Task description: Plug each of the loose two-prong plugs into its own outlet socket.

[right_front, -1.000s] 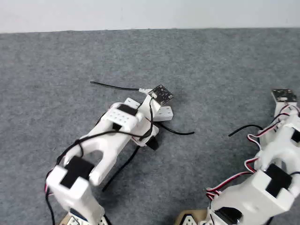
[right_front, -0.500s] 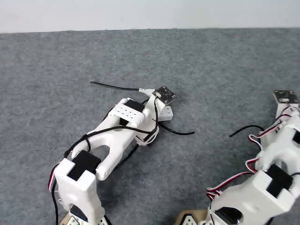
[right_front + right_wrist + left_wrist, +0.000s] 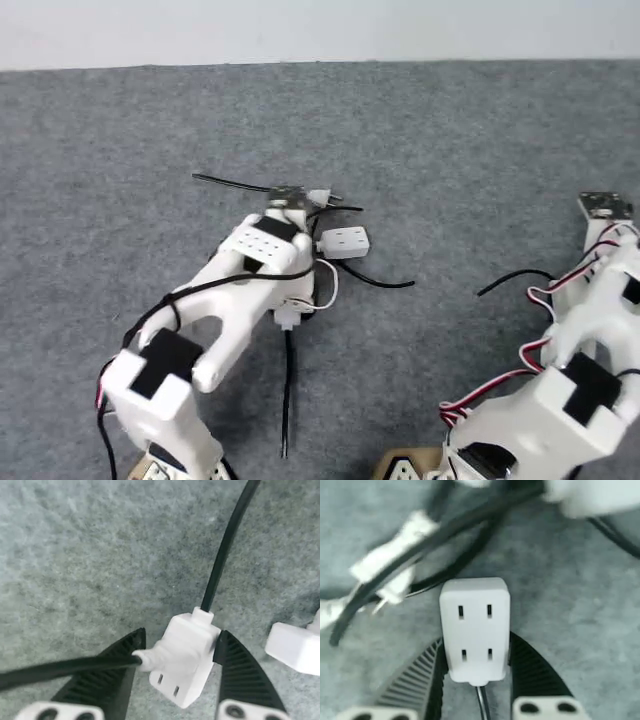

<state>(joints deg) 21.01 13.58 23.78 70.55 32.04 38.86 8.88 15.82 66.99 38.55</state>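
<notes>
grey felt-like table surface (image 3: pixel 480 140) meets a pale wall (image 3: pixel 320 30) behind.

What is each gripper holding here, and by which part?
Left gripper clamps the outlet block by its two sides, near the cord end. Right gripper sits around a white socket; a grip cannot be told.

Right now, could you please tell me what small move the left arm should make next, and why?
Probably let go of the white two-socket outlet block where it lies: the left pincer grips its sides, both sockets are empty, and black cables and a loose white two-prong plug crowd its far end.
</notes>
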